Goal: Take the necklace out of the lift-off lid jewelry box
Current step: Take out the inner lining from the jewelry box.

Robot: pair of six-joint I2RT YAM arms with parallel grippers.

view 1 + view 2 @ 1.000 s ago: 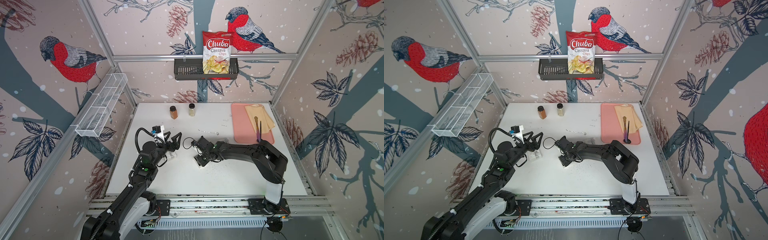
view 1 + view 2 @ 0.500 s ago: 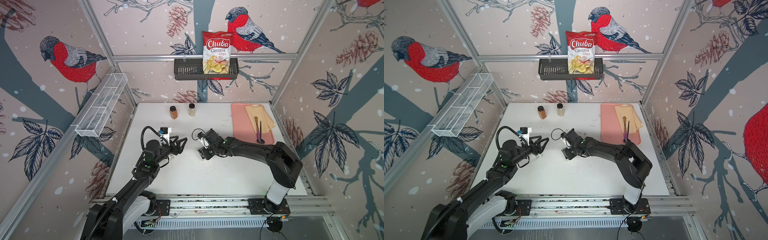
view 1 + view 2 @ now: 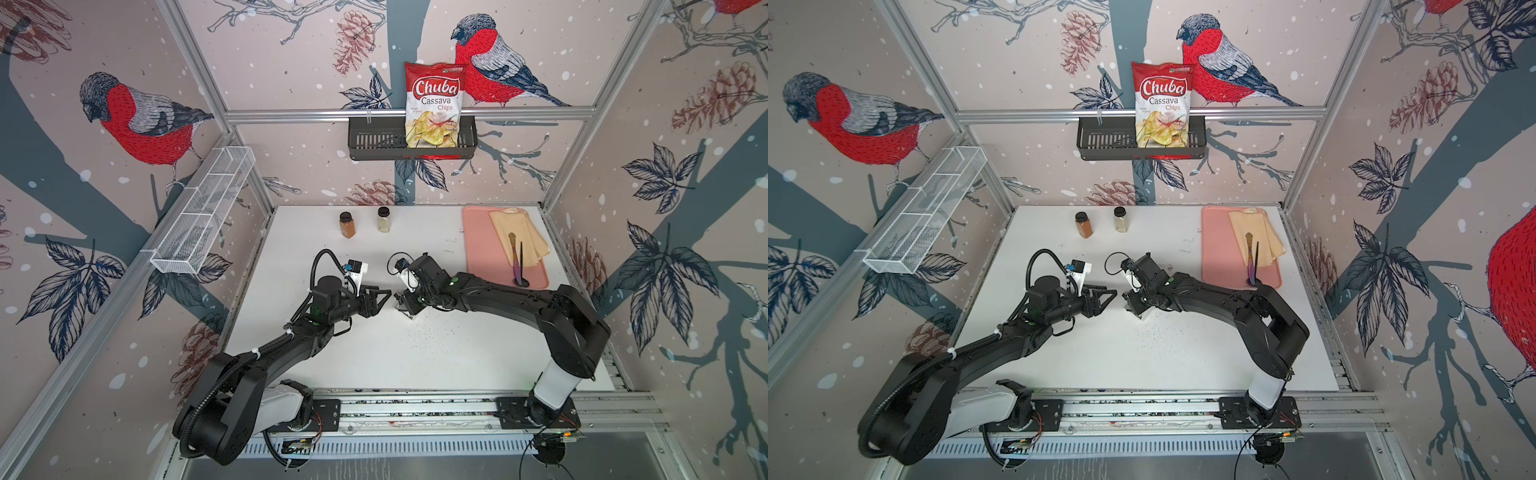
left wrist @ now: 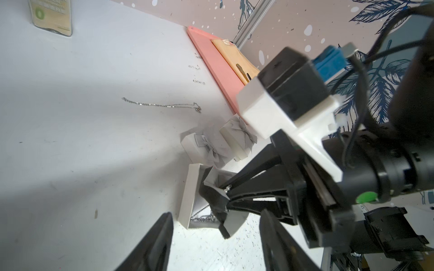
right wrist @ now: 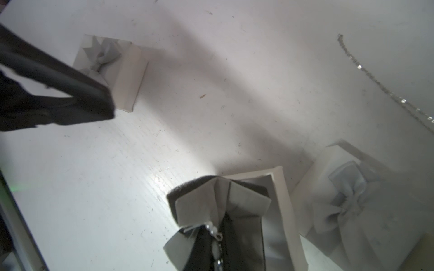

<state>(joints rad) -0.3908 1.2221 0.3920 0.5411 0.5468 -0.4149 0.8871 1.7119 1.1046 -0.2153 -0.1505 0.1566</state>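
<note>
Mostly hidden necklace (image 4: 202,217), right end effector (image 3: 404,306) clamping its insert (image 5: 199,211), left end effector (image 3: 384,300) spread.

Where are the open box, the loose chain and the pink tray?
open box (image 4: 187,194): left wrist view, side wall.
loose chain (image 4: 150,104): left wrist view, mid-length.
pink tray (image 3: 482,249): a top view, bare surface.

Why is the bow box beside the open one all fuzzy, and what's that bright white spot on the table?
Right wrist view: that bow box is out of focus, probably too near the lens; the white spot is light glare on the table, crossed by soft shadows. Left wrist view: left tool blurred. Both top views: sharp.
</note>
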